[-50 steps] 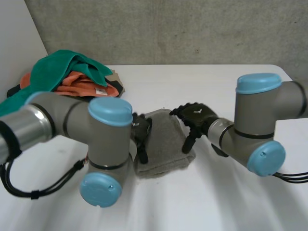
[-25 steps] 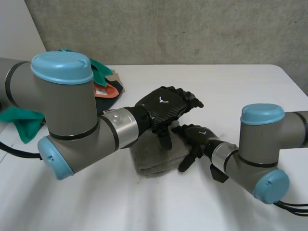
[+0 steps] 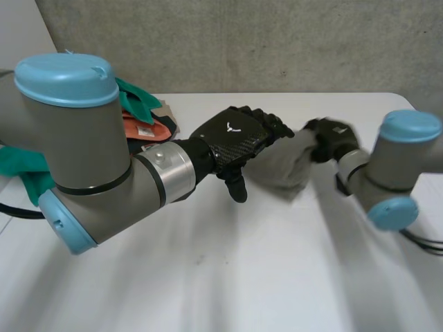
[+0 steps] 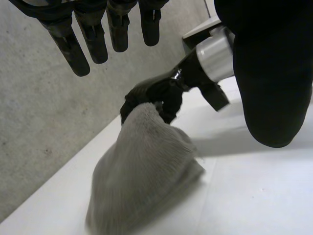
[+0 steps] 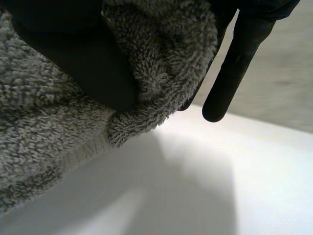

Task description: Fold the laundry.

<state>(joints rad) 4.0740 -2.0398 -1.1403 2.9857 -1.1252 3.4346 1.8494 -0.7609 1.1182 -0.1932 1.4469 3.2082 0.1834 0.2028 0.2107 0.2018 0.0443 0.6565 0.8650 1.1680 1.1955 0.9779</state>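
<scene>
Grey towel [image 3: 282,168] bunched, lower end on surface [image 3: 228,277], top pinched between your right hand [image 3: 331,140] fingers and thumb. Your left hand [image 3: 232,149] beside it, fingers straight, holding nothing.

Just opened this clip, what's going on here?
The right hand pinches one end of a grey towel, whose other end rests on the white table. The left hand hovers beside it, open and empty. A pile of green and orange laundry sits at the table's far left.
</scene>
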